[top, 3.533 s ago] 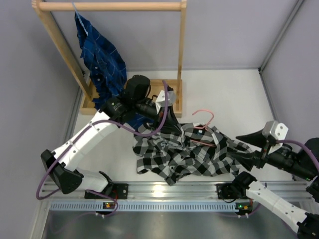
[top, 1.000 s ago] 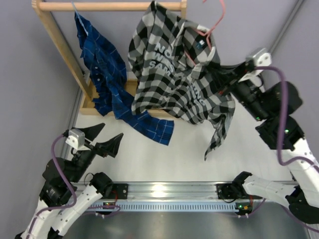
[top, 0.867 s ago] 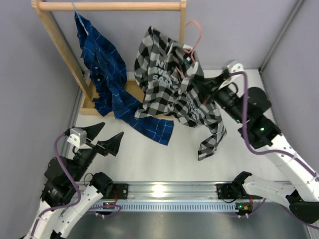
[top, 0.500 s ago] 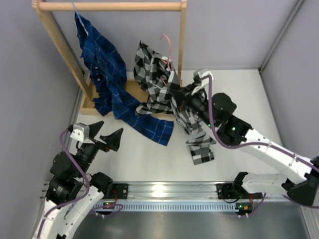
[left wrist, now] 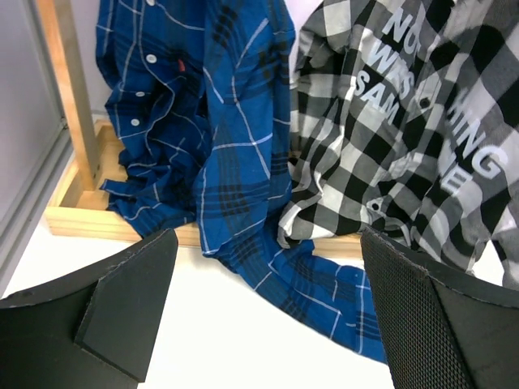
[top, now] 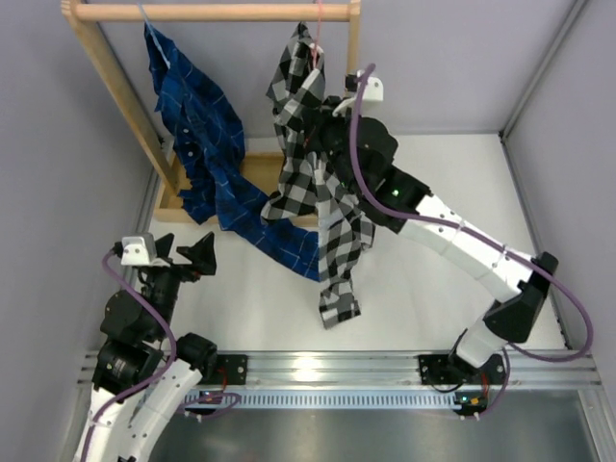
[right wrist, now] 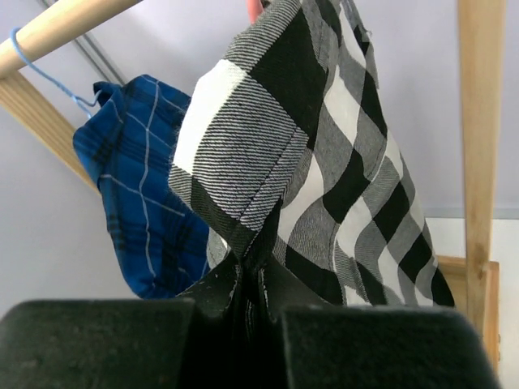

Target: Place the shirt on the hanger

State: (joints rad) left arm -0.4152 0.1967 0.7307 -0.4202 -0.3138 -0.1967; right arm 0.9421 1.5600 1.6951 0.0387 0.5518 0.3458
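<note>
The black-and-white checked shirt (top: 322, 192) hangs from the pink hanger (top: 318, 38), whose thin wire crosses the wooden rod (top: 212, 12) near its right end. My right gripper (top: 323, 114) is shut on a fold of the shirt (right wrist: 324, 162) just under the collar, the jaws pressed together on the cloth (right wrist: 255, 275). A sliver of the pink hanger (right wrist: 254, 8) shows at the top of the right wrist view. Low at the left, my left gripper (top: 189, 254) stands wide open and holds nothing. It faces the shirt (left wrist: 405, 138), with its fingers (left wrist: 122, 300) apart from it.
A dark blue plaid shirt (top: 197, 135) hangs on a pale blue hanger (right wrist: 32, 65) at the rod's left, its tail trailing over the rack's wooden base (left wrist: 81, 219) onto the white table. The rack's right post (top: 351, 87) stands just beside the checked shirt.
My right arm has swung the shirt on its hanger left and up to the rod, so it now hangs long and narrow. The left arm moved away to the left and opened its gripper.
</note>
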